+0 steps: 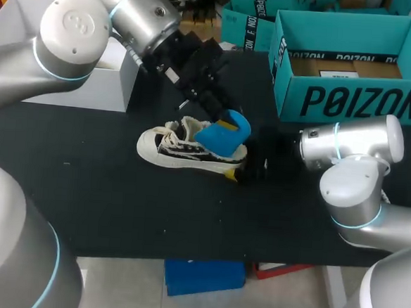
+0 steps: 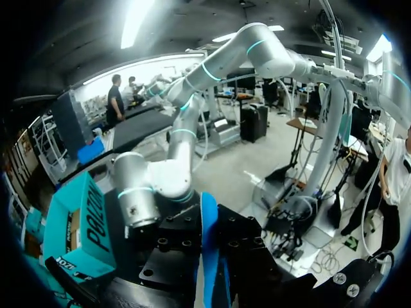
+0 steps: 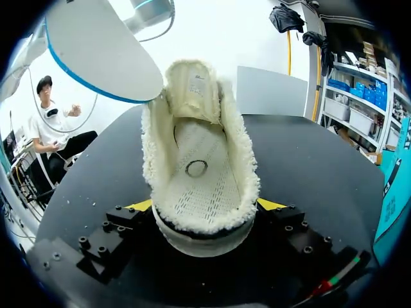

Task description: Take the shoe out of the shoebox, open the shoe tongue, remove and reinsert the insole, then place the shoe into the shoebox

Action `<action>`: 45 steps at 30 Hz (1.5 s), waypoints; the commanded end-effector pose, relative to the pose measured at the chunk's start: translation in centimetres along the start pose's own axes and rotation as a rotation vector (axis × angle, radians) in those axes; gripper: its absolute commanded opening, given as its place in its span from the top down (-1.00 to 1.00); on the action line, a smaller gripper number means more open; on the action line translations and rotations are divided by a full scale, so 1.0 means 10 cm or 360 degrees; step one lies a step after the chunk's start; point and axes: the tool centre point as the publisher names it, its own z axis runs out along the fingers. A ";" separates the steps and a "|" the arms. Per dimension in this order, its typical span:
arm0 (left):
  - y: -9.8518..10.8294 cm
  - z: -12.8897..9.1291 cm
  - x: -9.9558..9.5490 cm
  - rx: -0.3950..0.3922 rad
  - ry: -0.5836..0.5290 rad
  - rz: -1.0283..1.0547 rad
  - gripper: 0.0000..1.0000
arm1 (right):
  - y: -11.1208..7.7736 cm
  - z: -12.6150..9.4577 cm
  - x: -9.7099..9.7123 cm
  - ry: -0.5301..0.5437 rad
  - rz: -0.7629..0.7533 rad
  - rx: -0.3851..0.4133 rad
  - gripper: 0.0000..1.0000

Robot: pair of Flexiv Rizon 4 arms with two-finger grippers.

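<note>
Left gripper (image 1: 222,120) clamps the one blue insole (image 1: 224,138) just above the heel opening of the shoe (image 1: 170,148). The right gripper (image 3: 205,212) pinches that shoe's heel from both sides. One open teal shoebox (image 1: 357,101) stands apart at the far right, holding a brown card sheet. The single shoe sits upright on the black table (image 1: 117,204), outside the box. One white box (image 1: 90,86) stands behind the left arm.
</note>
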 end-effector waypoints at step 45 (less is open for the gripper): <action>-0.93 -0.41 0.68 0.0902 -0.0786 -0.0670 1.00 | -0.04 0.04 -0.02 -0.0003 0.0004 0.0007 1.00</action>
